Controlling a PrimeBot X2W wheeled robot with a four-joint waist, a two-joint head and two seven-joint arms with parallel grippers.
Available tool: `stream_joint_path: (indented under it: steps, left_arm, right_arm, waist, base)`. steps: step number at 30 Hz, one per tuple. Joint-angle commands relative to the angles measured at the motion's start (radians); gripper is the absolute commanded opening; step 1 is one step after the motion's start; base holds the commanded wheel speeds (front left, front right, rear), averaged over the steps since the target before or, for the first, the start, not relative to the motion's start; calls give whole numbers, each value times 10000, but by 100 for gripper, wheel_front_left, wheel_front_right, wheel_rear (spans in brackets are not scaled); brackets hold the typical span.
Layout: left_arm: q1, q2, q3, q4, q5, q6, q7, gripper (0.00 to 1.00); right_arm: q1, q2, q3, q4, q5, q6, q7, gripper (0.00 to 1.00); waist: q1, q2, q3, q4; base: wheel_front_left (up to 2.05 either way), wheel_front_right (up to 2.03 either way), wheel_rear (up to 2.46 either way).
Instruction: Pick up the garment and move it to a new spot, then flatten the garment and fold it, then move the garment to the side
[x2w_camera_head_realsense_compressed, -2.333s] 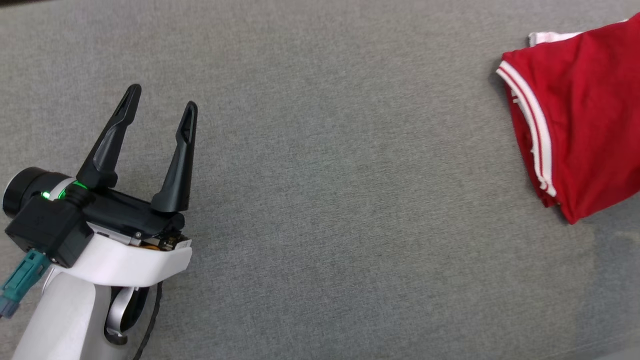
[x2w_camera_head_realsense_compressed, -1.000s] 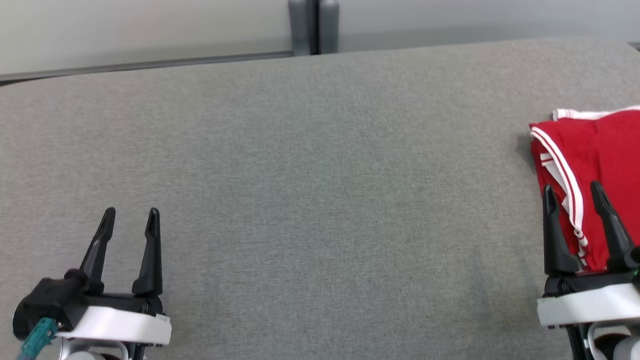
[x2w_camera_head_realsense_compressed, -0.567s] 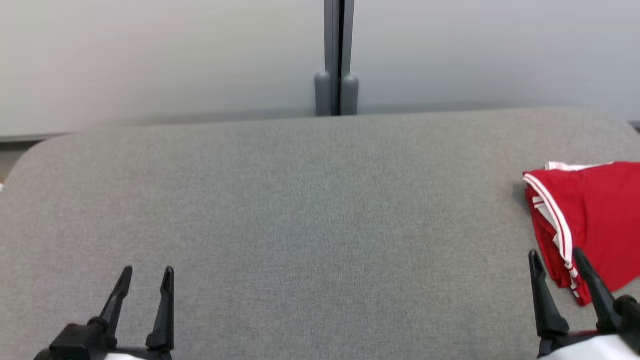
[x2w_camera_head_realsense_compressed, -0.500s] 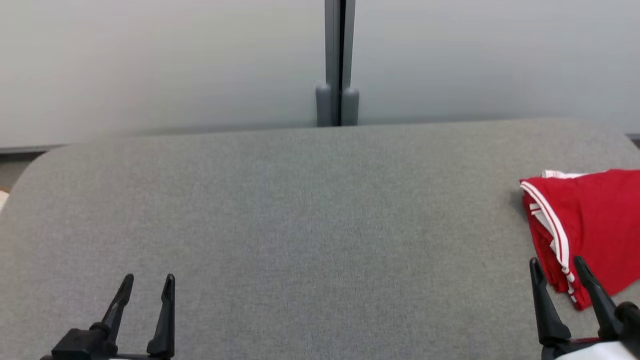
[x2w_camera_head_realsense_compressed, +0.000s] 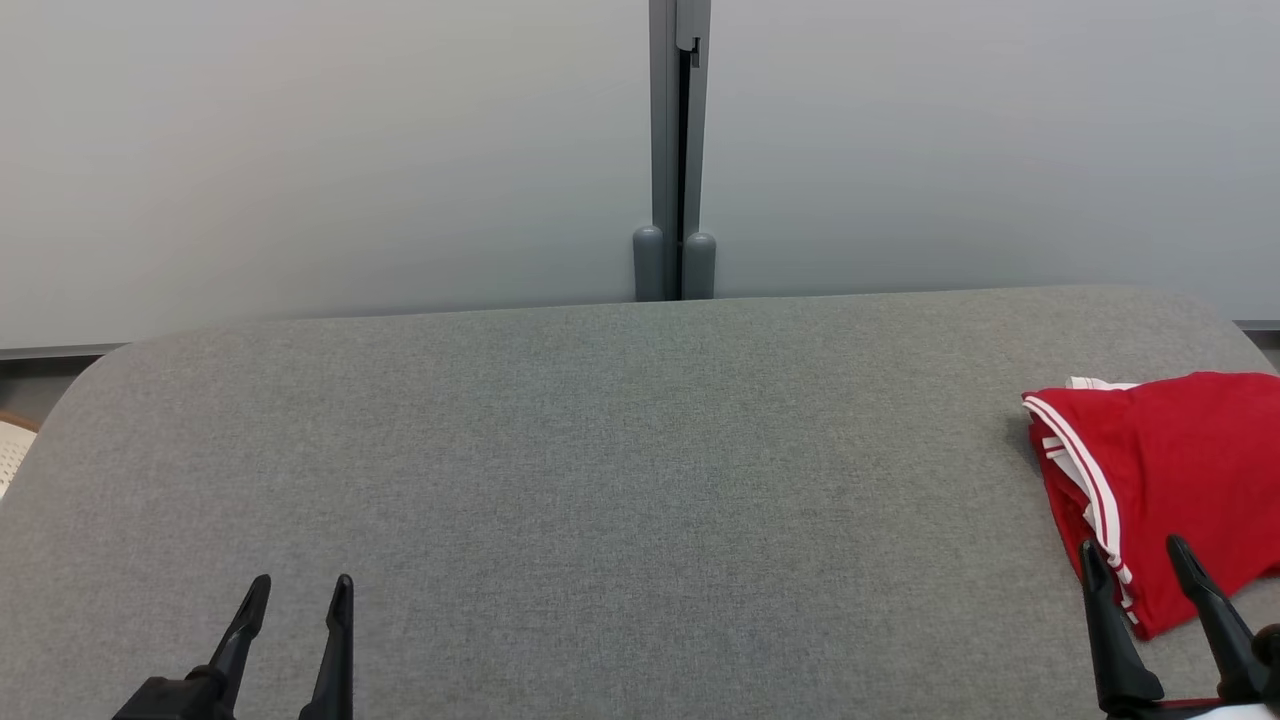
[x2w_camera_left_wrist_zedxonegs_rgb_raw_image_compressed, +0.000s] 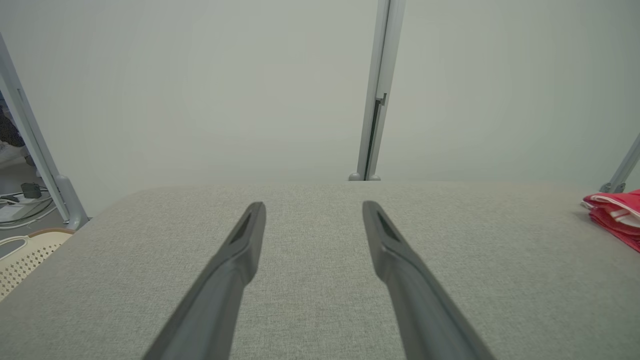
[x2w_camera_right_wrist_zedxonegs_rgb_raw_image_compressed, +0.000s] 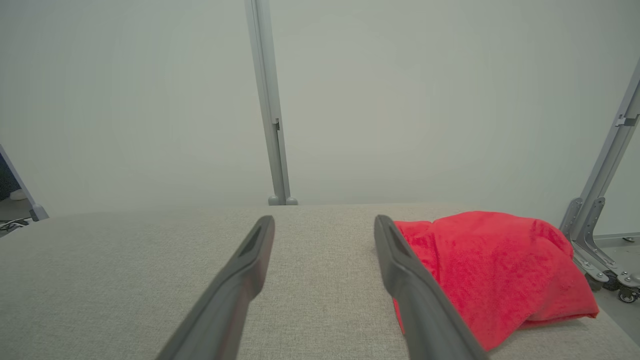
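Red garment (x2w_camera_head_realsense_compressed: 1175, 470) folded at right end of tabletop (x2w_camera_head_realsense_compressed: 600, 450); left gripper (x2w_camera_head_realsense_compressed: 303, 582) and right gripper (x2w_camera_head_realsense_compressed: 1132, 546) fingers apart (both empty).

Looks like a robot lab or test bay. Ahead of the left gripper (x2w_camera_left_wrist_zedxonegs_rgb_raw_image_compressed: 313, 205), past a grey cloth-covered table (x2w_camera_left_wrist_zedxonegs_rgb_raw_image_compressed: 500, 280), plain pale partition panels (x2w_camera_left_wrist_zedxonegs_rgb_raw_image_compressed: 200, 90) joined by a grey metal post (x2w_camera_left_wrist_zedxonegs_rgb_raw_image_compressed: 377, 90). Off to its left, loose cables (x2w_camera_left_wrist_zedxonegs_rgb_raw_image_compressed: 22, 207) on the floor and a cream perforated basket (x2w_camera_left_wrist_zedxonegs_rgb_raw_image_compressed: 22, 252). Right of the right gripper (x2w_camera_right_wrist_zedxonegs_rgb_raw_image_compressed: 325, 218), a braced metal frame (x2w_camera_right_wrist_zedxonegs_rgb_raw_image_compressed: 600, 200) on castors (x2w_camera_right_wrist_zedxonegs_rgb_raw_image_compressed: 625, 295).
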Motion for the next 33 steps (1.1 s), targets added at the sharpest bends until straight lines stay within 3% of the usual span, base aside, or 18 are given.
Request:
stream_joint_path:
  steps: [1, 24, 25, 29, 33]
  left_arm:
    - [41, 69, -6, -55, 113, 60, 5, 100]
    - [7, 42, -183, -287, 71, 370, 137, 100]
    - [31, -33, -193, -238, 49, 287, 157, 0]
    - [42, -190, -254, -26, -48, 269, 188, 0]
    - [-103, -284, -113, 60, -775, 157, 305, 0]
  right_arm:
    - [63, -81, -40, -47, 11, -19, 17, 100]
    - [-45, -299, -131, 179, 287, -20, -91, 100]
    - [-19, -241, -89, 206, 242, 2, -80, 0]
    - [-3, -150, -19, 438, 348, 2, -85, 0]
    - [-194, -131, -24, 650, 1174, 1, -80, 0]
  waist:
    - [0, 0, 6, -7]
    - [0, 0, 71, -87]
    - [0, 0, 70, -89]
    - [0, 0, 76, -93]
    - [0, 0, 102, -98]
  base:
    - [0, 0, 0]
    - [0, 0, 0]
    - [0, 0, 0]
    - [0, 0, 0]
    - [0, 0, 0]
